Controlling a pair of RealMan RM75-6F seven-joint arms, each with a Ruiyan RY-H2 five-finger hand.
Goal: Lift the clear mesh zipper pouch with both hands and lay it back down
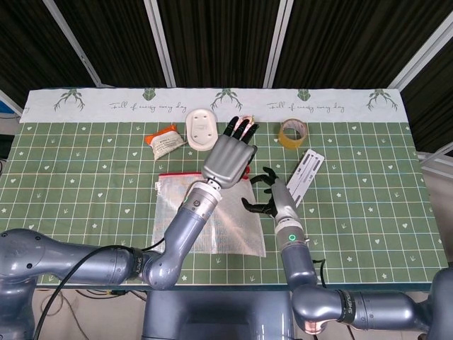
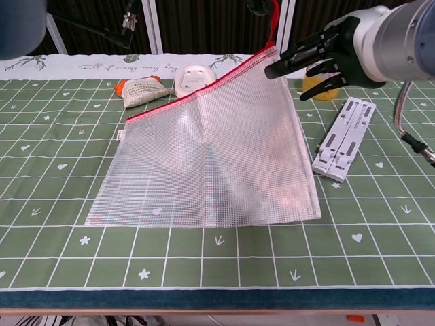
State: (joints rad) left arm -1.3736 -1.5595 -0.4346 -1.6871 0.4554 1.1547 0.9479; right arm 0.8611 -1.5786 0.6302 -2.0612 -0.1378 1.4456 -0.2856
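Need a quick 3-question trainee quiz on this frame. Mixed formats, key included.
1. True or false: the pouch lies fully flat on the table.
2. Which hand holds the pouch's raised corner: A) left hand B) right hand?
3. Fill in: the right hand's fingers are ____ and hold nothing.

Key:
1. False; one red-zipper corner is lifted.
2. A.
3. Apart.

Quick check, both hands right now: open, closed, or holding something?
Left hand: holding the mesh pouch up by its zipper corner.
Right hand: open, fingers spread beside the pouch's raised corner, holding nothing.
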